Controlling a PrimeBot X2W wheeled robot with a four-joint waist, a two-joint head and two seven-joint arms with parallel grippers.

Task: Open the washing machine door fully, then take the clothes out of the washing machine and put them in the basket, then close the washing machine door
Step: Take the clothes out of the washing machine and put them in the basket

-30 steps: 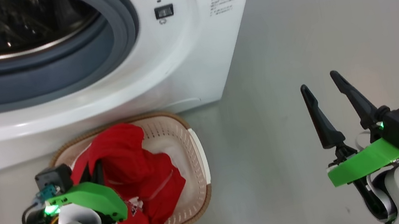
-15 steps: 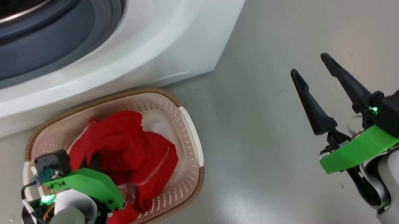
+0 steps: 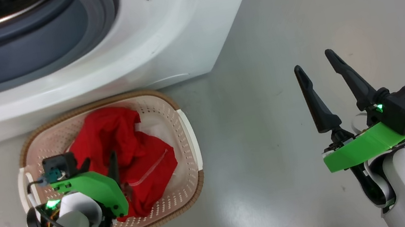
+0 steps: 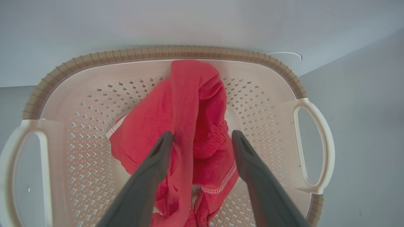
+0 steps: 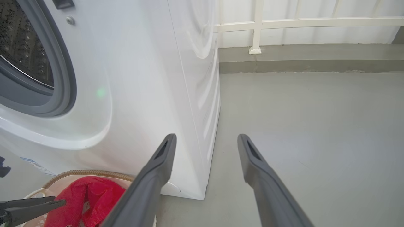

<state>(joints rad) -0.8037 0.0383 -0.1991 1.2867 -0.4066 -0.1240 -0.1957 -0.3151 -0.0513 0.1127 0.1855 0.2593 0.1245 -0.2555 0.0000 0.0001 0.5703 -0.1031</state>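
I have my left gripper point(image 4: 202, 135) low over the basket point(image 4: 157, 52) with its jaws spread wide and gripping nothing. The red clothes point(image 4: 195, 104) lie heaped inside the basket between the two fingers, one fold against a finger's inner side. My right gripper point(image 3: 314, 61) also stands wide and empty, well apart from the basket on my right, over grey floor point(image 3: 272, 15). The washer point(image 3: 174, 44) stands just behind the basket, its drum mouth uncovered.
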